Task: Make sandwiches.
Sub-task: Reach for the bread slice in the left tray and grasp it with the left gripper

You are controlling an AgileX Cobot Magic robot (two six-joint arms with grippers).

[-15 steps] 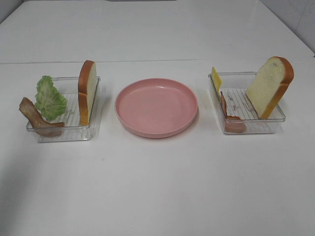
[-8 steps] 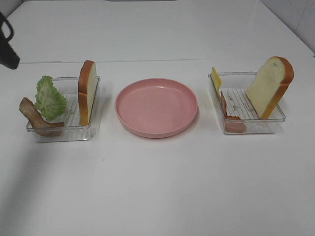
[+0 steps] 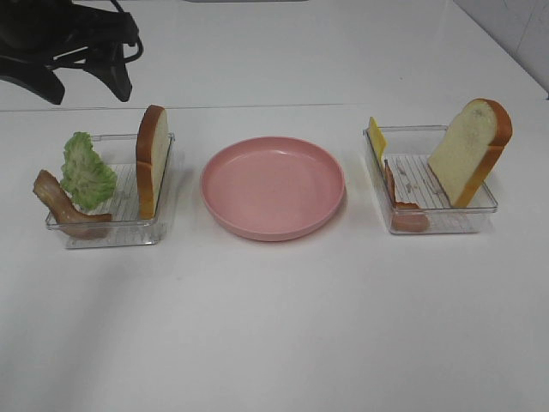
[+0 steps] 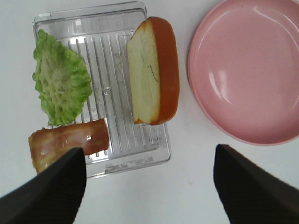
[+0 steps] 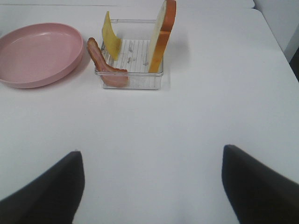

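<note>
The left clear tray (image 3: 163, 225) holds a bacon strip (image 3: 62, 206), green lettuce (image 3: 86, 172) and an upright bread slice (image 3: 152, 159). My left gripper (image 3: 88, 86) hovers open above and behind this tray, holding nothing. The left wrist view looks down past it (image 4: 149, 196) on the bread (image 4: 152, 70), lettuce (image 4: 60, 84) and bacon (image 4: 70, 142). The right tray (image 3: 480, 210) carries a cheese square (image 3: 376, 137), bacon (image 3: 399, 196) and a leaning bread slice (image 3: 472, 150). My right gripper (image 5: 152, 186) is open over bare table, well short of that tray (image 5: 133, 83).
A pink round plate (image 3: 273, 187) lies between the two trays with nothing on it. The white table (image 3: 283, 326) stretches wide in front of the trays. A seam runs across the table behind them.
My left arm has come in from the upper left edge and moved right, and now hangs above the back of the left tray. The food has not moved.
</note>
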